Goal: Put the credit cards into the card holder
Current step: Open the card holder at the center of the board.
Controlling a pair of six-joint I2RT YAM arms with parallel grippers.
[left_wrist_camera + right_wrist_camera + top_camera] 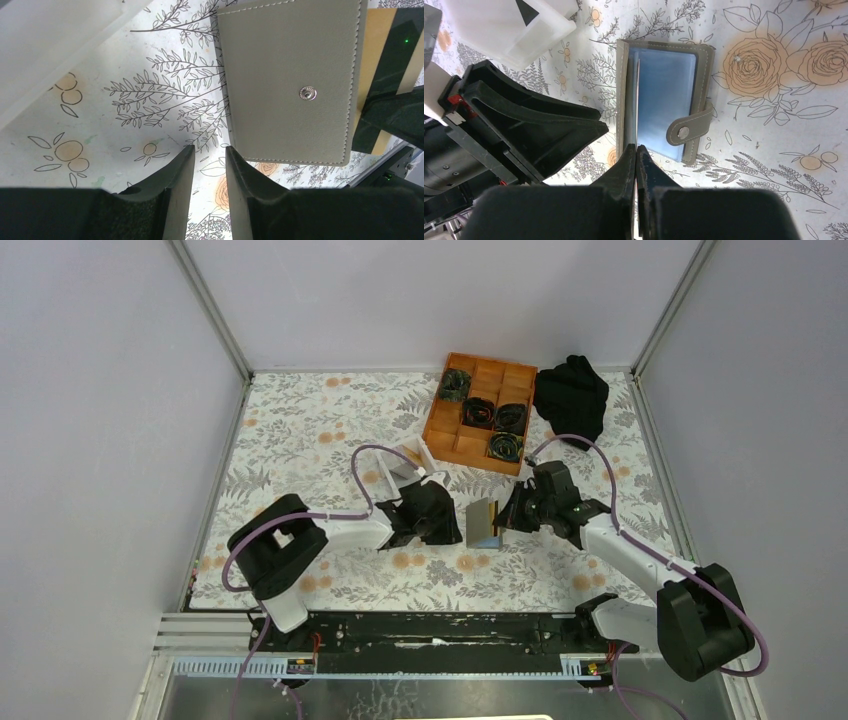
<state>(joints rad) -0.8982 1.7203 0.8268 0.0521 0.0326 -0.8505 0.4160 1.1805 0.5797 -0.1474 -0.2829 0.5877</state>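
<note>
We are working over the flowered table (300,430). A white box (509,25) is lying off to the outer side of the left gripper (210,150). That gripper's jaws are standing a little spread with nothing between them. The grey card holder (664,90) is sitting just past their tips, beside the right-hand finger; we cannot tell whether they are touching. The right gripper (636,148) is pinching a card (377,35) between jaws pressed together. The card is running straight out ahead of them to the holder's open blue inside.

We are judging that this step is going best if we line the card's front edge up with a pocket mouth and slide it in slowly. The left jaws should be bracing the cover meanwhile, so the holder is not pushed away.

The right wrist view is giving us the blue pockets and the strap, with the card only a thin line. The left wrist view is giving us the grey back, its snap stud (308,93) and the card's tan, dark-striped face.
</note>
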